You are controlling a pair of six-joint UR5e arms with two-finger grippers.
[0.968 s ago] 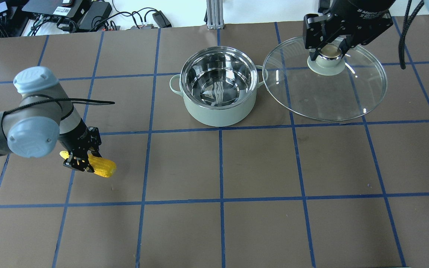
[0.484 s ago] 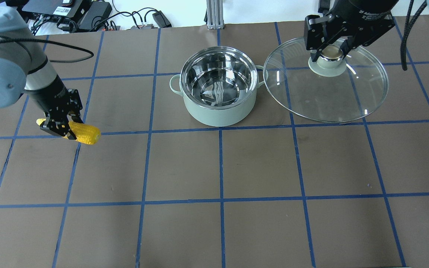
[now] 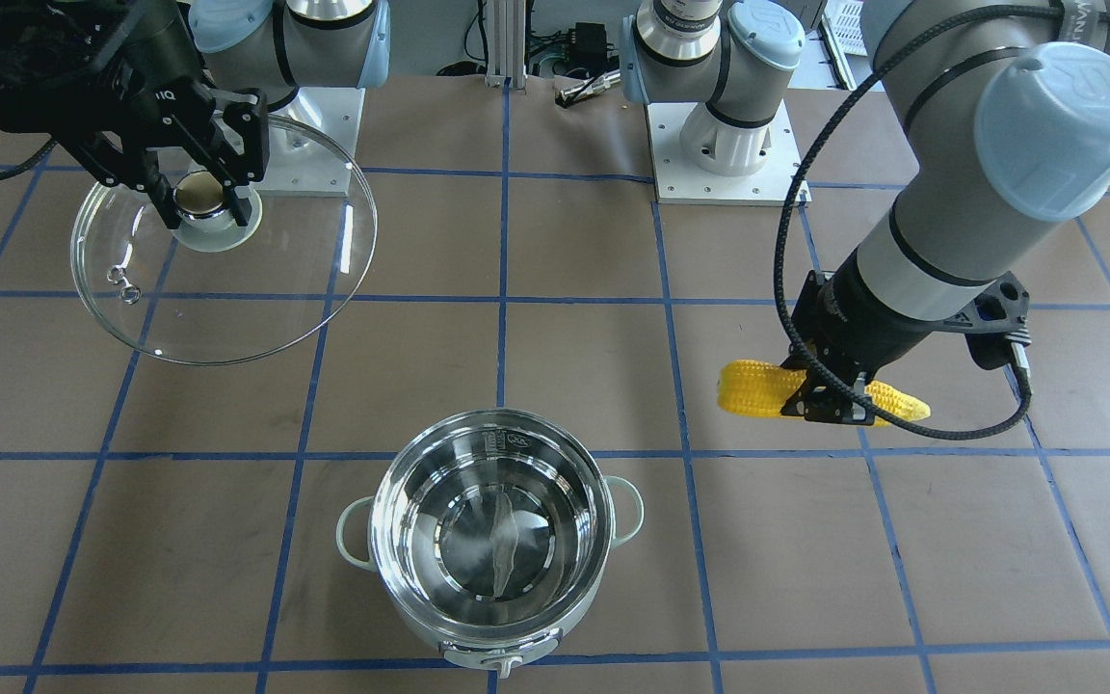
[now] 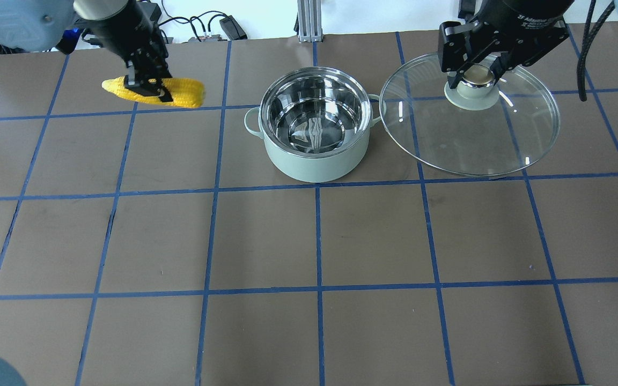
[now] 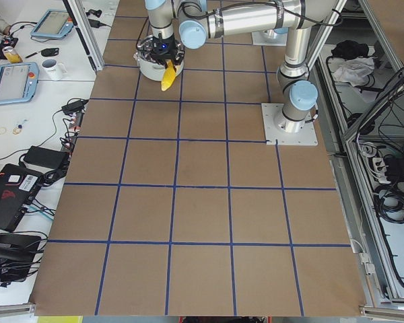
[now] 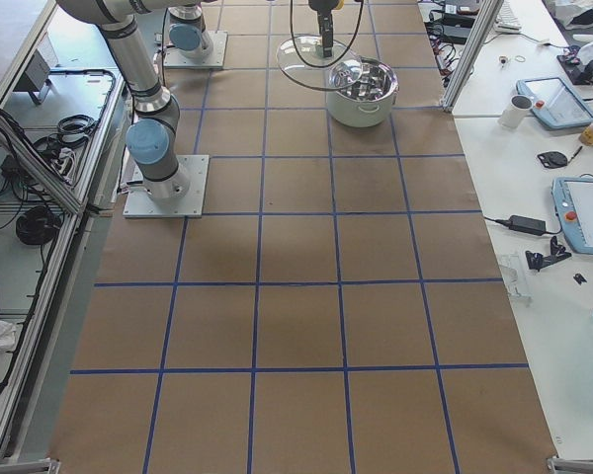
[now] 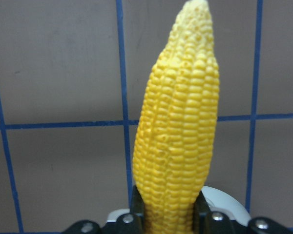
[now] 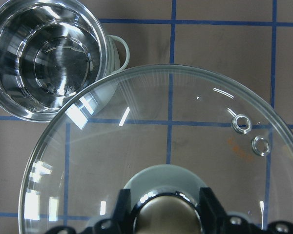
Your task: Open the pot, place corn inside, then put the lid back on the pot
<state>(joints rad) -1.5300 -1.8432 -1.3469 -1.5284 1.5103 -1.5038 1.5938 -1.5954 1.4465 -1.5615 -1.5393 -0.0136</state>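
The pot point(image 4: 314, 163) stands open and empty on the table, and also shows in the front view point(image 3: 420, 631). My left gripper point(image 4: 148, 88) is shut on the corn point(image 4: 185, 97) and holds it level in the air, left of the pot and apart from it. In the left wrist view the corn point(image 7: 180, 136) points away from the fingers. My right gripper point(image 4: 475, 80) is shut on the knob of the lid point(image 4: 470, 145) and holds it in the air right of the pot. The lid also shows in the front view point(image 3: 227, 299) and the right wrist view point(image 8: 171, 146).
The table is brown with a blue tape grid. Both arm bases point(image 3: 728, 145) stand on white plates on the robot's side. Cables and electronics point(image 4: 100, 16) and a metal post point(image 4: 309, 21) lie beyond the far edge.
My left gripper has risen and carried the corn away from the near left toward the far side, level with the pot, and the cob has turned. The right gripper and lid have stayed put.
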